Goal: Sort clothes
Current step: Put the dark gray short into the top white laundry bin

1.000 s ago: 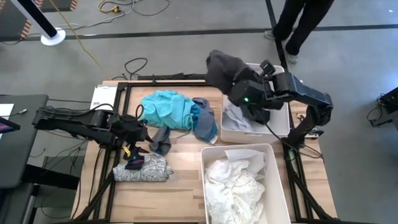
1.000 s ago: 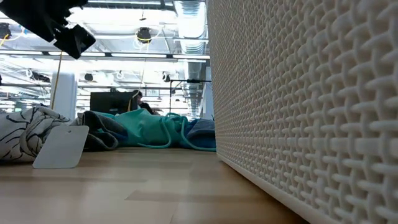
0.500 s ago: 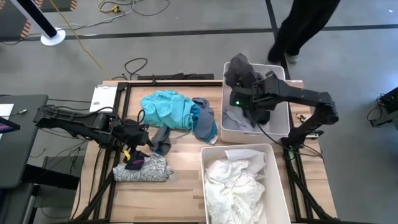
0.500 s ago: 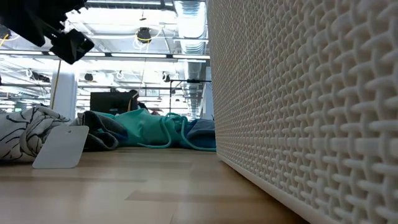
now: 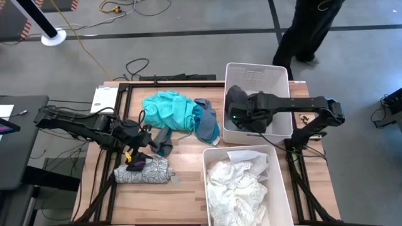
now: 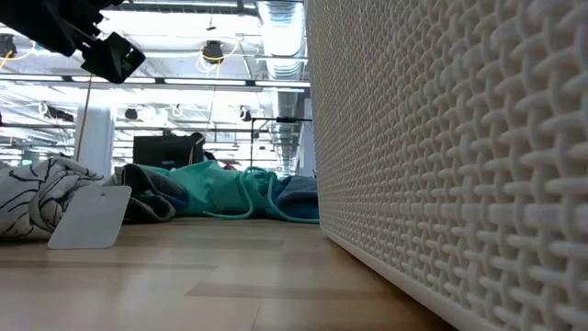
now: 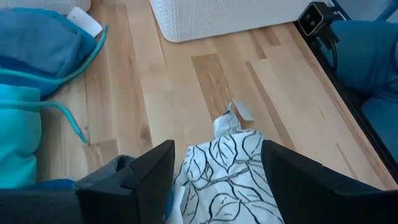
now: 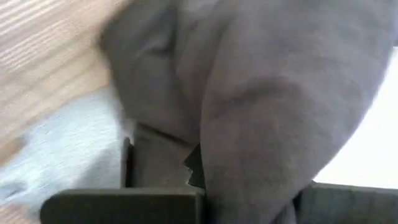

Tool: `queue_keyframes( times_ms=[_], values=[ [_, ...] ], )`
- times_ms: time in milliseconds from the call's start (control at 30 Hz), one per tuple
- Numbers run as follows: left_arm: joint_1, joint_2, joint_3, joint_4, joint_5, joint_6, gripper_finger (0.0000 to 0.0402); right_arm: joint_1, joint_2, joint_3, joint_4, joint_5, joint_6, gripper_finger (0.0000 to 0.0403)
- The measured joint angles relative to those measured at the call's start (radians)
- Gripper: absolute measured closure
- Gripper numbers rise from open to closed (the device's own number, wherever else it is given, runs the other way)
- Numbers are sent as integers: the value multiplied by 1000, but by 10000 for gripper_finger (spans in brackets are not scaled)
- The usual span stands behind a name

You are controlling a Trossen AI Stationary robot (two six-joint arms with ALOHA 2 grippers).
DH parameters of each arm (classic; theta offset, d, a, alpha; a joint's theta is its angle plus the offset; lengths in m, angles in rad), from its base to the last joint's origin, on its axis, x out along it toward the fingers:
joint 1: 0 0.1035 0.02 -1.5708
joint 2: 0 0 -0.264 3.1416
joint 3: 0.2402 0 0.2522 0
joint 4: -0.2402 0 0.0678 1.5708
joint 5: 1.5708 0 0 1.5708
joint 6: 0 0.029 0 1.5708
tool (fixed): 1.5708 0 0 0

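Now the right gripper (image 5: 242, 115) is over the far bin (image 5: 276, 74), clenched on a dark grey garment (image 5: 236, 100). Left gripper (image 5: 133, 149) hangs partly open above the leaf-print garment (image 5: 143, 171).

No text, label, brand, number or sign is showing clearly enough to read in any view.
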Motion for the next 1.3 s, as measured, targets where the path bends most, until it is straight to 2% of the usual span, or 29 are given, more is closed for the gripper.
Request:
queue_keyframes(
  times_ms=[167,467,667,1133,1300],
  values=[
    [0,0,0,9,0,-1,166,-8,0,-64,190,-176,-143,340],
    [0,0,0,8,0,-15,166,-7,0,-66,239,-402,-251,340],
    [0,0,0,8,0,-17,166,-6,0,-66,244,-421,-253,332],
    [0,0,0,6,0,-46,166,-6,1,-66,226,-425,-237,211],
    [0,0,0,5,0,-52,166,8,2,-16,160,-424,-226,176]
  ],
)
